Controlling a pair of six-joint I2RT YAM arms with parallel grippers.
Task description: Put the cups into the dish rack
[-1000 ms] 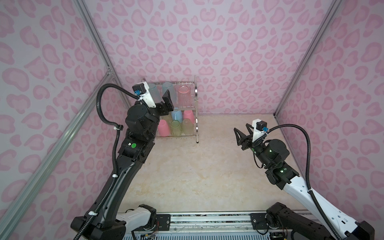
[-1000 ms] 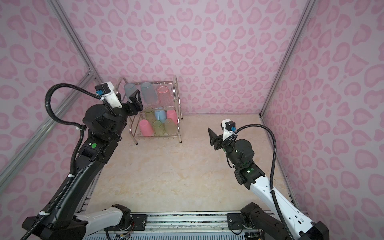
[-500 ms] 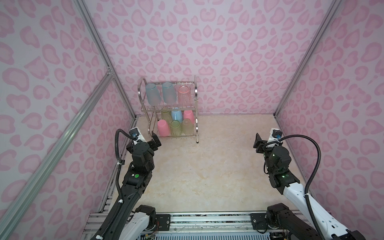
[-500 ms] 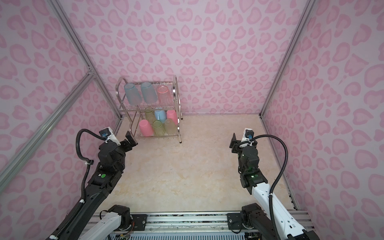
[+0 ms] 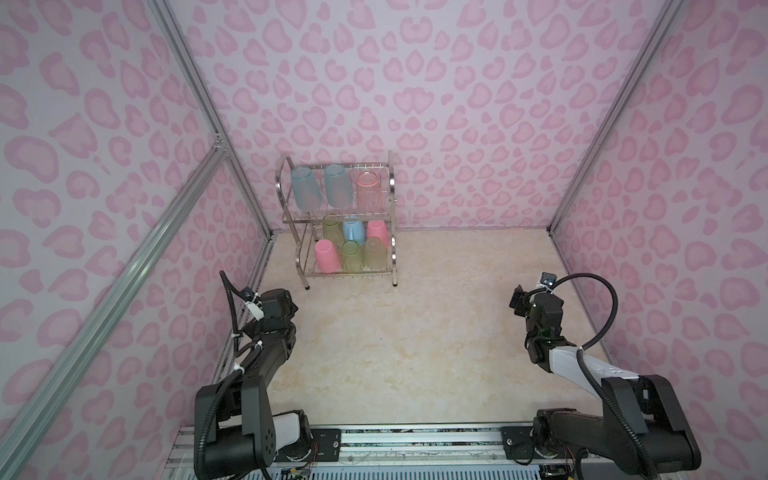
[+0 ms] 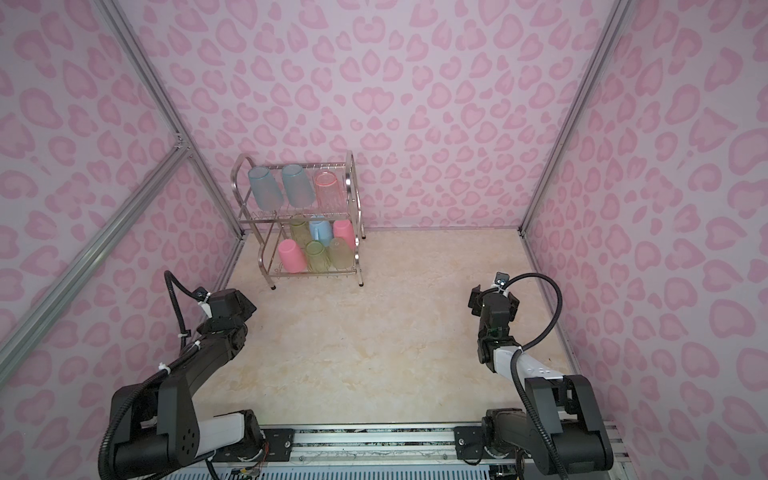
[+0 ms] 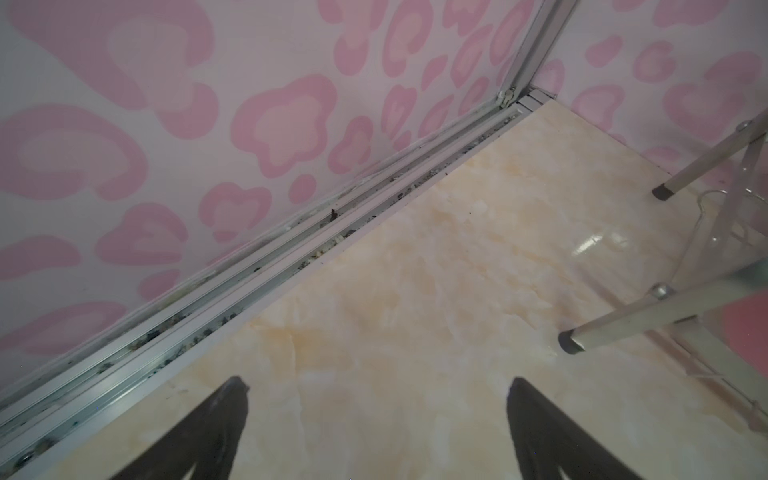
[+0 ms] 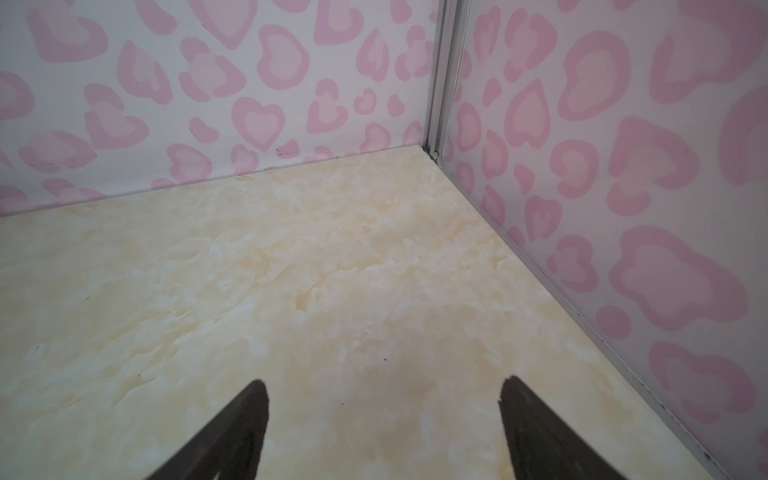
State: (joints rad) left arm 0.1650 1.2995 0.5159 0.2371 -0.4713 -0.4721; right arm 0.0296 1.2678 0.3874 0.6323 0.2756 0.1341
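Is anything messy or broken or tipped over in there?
Nothing is spilled or broken. The cups all sit in the dish rack, and none are on the table. The only untidy bit shows in the left wrist view: small dark and pale crumbs lie in the metal track along the wall.

text: none readable | labels: none | brands: none | numbers: none | signs: none, in any view

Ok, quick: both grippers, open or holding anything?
Left gripper: open, holding nothing.
Right gripper: open, holding nothing.
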